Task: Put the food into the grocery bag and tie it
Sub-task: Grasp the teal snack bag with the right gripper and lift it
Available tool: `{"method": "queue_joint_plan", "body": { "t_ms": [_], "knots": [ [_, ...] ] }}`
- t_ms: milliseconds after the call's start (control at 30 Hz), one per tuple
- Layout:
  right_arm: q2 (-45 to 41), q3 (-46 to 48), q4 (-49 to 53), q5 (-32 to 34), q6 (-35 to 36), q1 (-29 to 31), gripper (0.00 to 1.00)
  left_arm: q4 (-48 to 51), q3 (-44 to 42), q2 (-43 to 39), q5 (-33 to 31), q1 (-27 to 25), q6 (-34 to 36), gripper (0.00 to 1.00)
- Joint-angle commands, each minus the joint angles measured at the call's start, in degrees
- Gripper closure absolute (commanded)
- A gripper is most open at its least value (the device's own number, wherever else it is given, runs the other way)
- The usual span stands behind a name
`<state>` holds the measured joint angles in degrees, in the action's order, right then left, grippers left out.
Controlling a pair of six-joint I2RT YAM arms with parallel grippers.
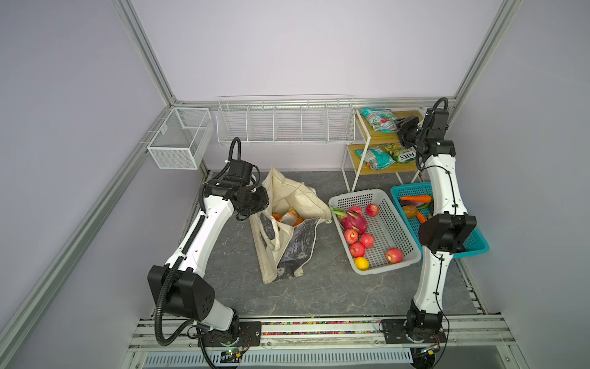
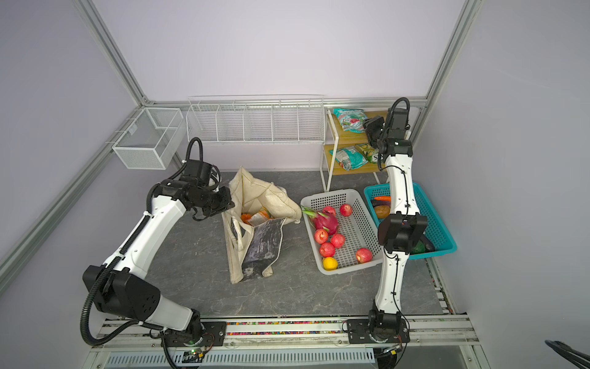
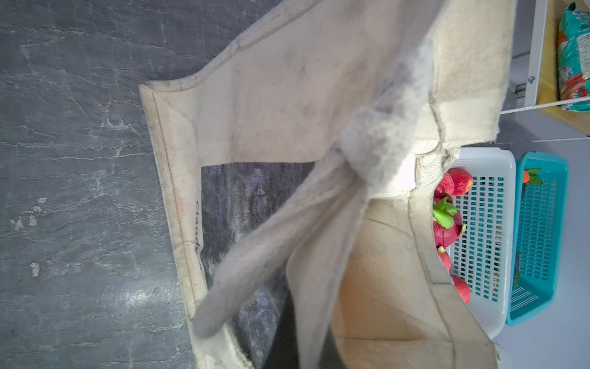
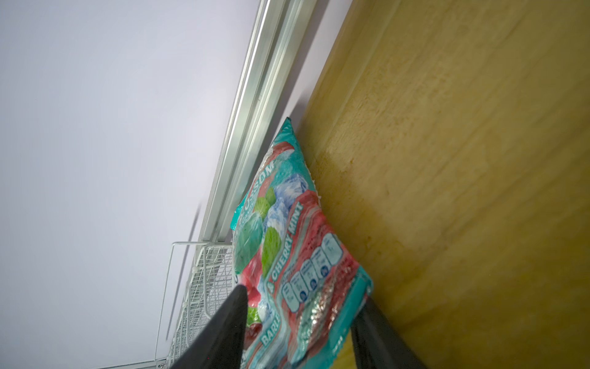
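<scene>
- The right pincer [image 4: 303,329] is up at the top shelf [image 4: 447,191] of the rack. Its jaws are about half spread, one finger on each side of the near end of a teal snack packet [image 4: 287,252]. The packet lies flat on the board, not lifted, and I cannot tell whether the pads already press on it.
- The risk there is the film, which is slick and puffed with air, with only its end between the fingers. A shallow bite could let it squirt out, or shove it back towards the wall behind the shelf.
- The finger nearest the board runs close along the wood — if it sits too low it may scrape or jam there.
- The left pincer [image 1: 260,207] is fully closed at the left rim of the grocery bag [image 1: 300,199]. The bag stands on the table [image 1: 335,287] with orange food [image 1: 289,218] showing inside. From the wrist view the pincer seems to have the cream strap [image 3: 271,249], though only its fingertips are in frame.
- Thin cloth held in one pinch could slide free. The mouth — already narrow, with the dark front panel slumping — would then fold shut.
- The carry would cross the white basket [image 1: 351,195] of apples [image 1: 367,240]. A loose hold could drop the packet there or on the bag's rim.
</scene>
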<state>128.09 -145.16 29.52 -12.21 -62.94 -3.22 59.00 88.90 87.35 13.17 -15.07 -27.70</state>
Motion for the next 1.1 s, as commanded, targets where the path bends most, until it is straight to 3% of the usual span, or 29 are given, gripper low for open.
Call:
{"method": "queue_joint_plan", "body": {
  "t_ms": [0, 433, 733, 1067],
  "knots": [
    [2.3, -0.3, 0.7, 1.8, -2.3, 0.3, 0.51, -0.2, 1.8, 0.1, -1.9, 0.2, 1.8, 1.00],
    [1.0, -0.2, -0.6, 3.0, -2.8, 0.2, 0.92, -0.3, 1.8, -0.2, -1.5, 0.6, 1.8, 1.00],
    [-5.7, -0.5, -5.8, 1.7, -1.5, 0.1, 0.93, 0.5, 1.1, -1.6, -2.1, 0.6, 1.9, 1.00],
    [-17.4, 2.3, -14.6, -6.3, 8.0, 1.2, 0.93, 0.0, -3.4, -4.7, -2.1, 0.6, 0.2, 1.00]
  ]
}}
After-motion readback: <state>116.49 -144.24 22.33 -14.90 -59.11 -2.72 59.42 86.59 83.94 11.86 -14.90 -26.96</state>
